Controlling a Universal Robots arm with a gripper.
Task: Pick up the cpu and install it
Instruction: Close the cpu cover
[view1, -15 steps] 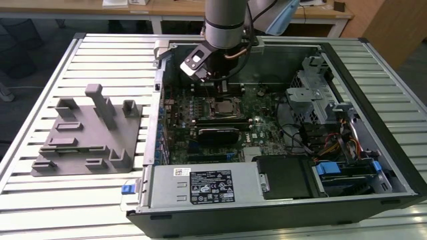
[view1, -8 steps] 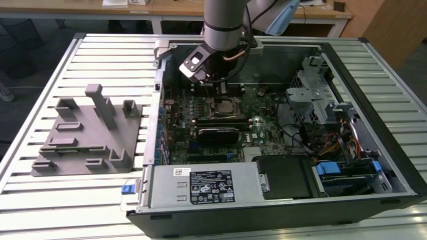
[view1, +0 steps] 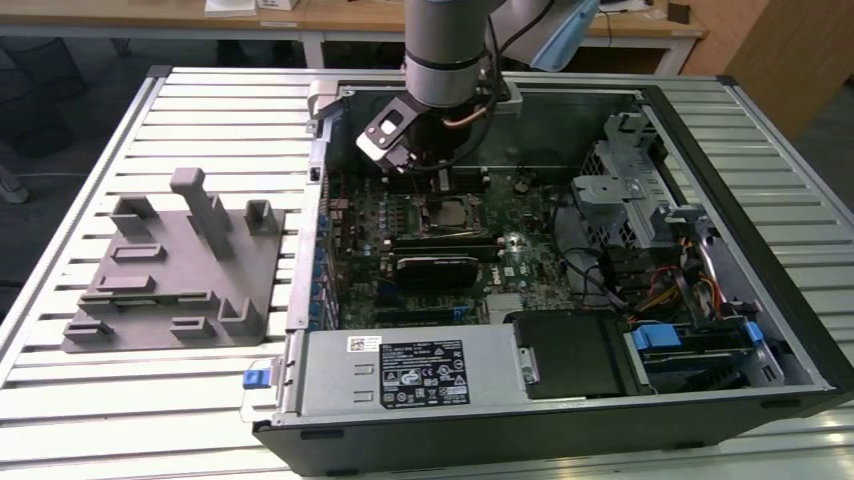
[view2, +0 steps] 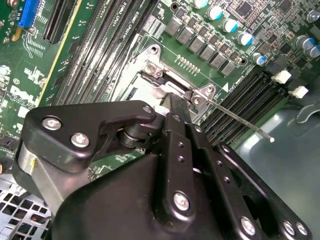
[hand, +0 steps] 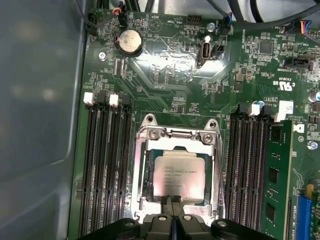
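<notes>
The cpu, a flat square chip with a silvery top, lies flat inside the metal socket frame on the green motherboard. In the exterior view the cpu shows in the middle of the open computer case, just below my gripper. My gripper hangs over the chip's near edge with its two black fingers pressed together and nothing between them. In the second wrist view the gripper points at the socket, whose thin metal lever sticks out to one side.
Black memory slots flank the socket, and one memory stick is fitted. The case wall rises at the exterior view's left. A grey plastic fixture with upright blocks stands on the slatted table outside the case. Drive bays and cables crowd the right.
</notes>
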